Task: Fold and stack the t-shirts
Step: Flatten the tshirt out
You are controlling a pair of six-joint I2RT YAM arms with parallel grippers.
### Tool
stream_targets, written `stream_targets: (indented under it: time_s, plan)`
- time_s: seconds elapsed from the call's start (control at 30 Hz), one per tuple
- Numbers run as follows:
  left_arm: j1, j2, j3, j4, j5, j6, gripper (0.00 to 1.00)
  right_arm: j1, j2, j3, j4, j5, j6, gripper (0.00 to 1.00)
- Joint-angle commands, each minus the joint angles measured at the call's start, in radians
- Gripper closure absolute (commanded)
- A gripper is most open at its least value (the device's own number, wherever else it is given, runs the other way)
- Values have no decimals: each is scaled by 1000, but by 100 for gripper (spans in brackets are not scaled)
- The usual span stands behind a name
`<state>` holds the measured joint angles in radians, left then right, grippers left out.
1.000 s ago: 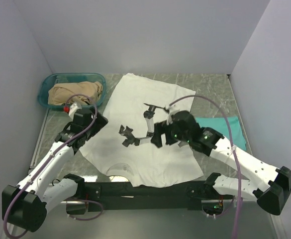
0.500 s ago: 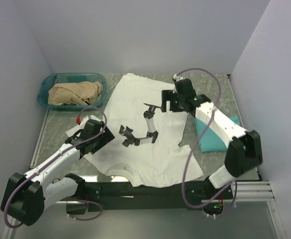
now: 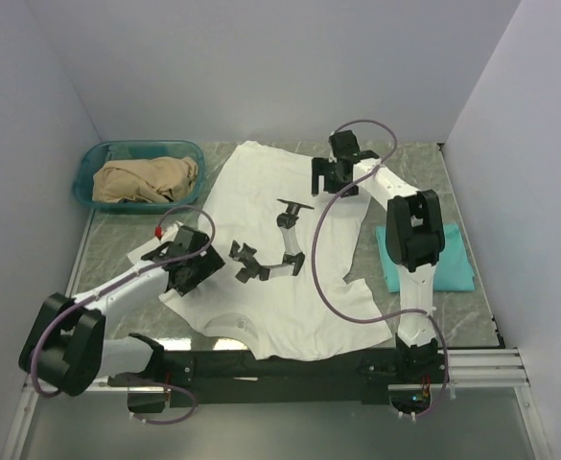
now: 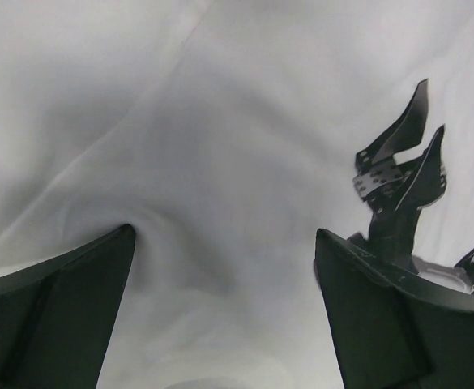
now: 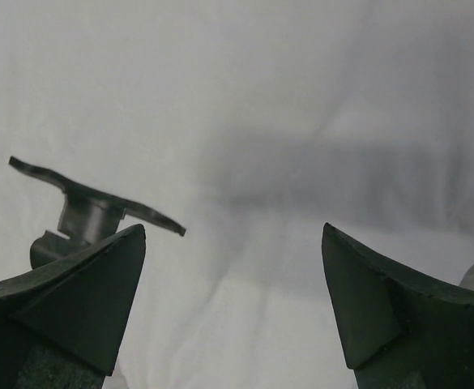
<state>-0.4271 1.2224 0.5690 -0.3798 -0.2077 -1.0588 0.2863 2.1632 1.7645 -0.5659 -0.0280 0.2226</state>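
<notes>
The large white t-shirt [image 3: 261,192] lies spread flat on the table, with its black chest print [image 3: 272,251] facing up. The teal-green t-shirt [image 3: 448,261] lies folded at the right, partly under my right arm. My left gripper [image 3: 201,272] is open and low over the shirt's near left part. In the left wrist view [image 4: 224,235] white cloth lies between its jaws, with the print [image 4: 399,174] at the right. My right gripper [image 3: 324,178] is open over the shirt's far right part. In the right wrist view [image 5: 233,230] white cloth lies between its jaws.
A teal plastic basket [image 3: 86,165] holding a tan cloth [image 3: 146,178] stands at the back left. White walls close in the left, back and right sides. The grey marbled table [image 3: 409,163] shows around the shirts.
My right arm has swung from the shirt's middle out to its far right part. My left gripper has moved nearer and onto the shirt's near left part. The shirt's right edge has not shifted.
</notes>
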Motion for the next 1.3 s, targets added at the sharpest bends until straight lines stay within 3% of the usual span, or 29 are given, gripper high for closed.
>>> stream_targets:
  time_s: [0.0, 0.27, 0.47, 0.63, 0.87, 1.07, 1.2, 1.27]
  plan:
    - [1, 84, 55, 26, -33, 28, 1, -42, 27, 69, -38, -77, 6, 5]
    - [21, 288, 239, -18, -88, 114, 0, -81, 50, -36, 3, -122, 63, 5]
    - [27, 446, 371, -31, -68, 144, 1, -153, -8, -146, 31, -254, 110, 5]
    - [25, 551, 515, -42, -47, 181, 1, -222, -14, -138, -54, -214, 90, 5]
    - [13, 708, 736, -34, 20, 246, 1, -380, -107, -316, -29, -194, 109, 5]
    - [4, 949, 1092, -73, 76, 341, 0, -456, -213, -466, 49, -179, 135, 5]
    - [5, 1140, 1456, -168, 88, 428, 1, -499, -261, -539, 84, -187, 164, 5]
    - [8, 1233, 1558, -159, 96, 492, 1, -509, -269, -560, 96, -194, 167, 5]
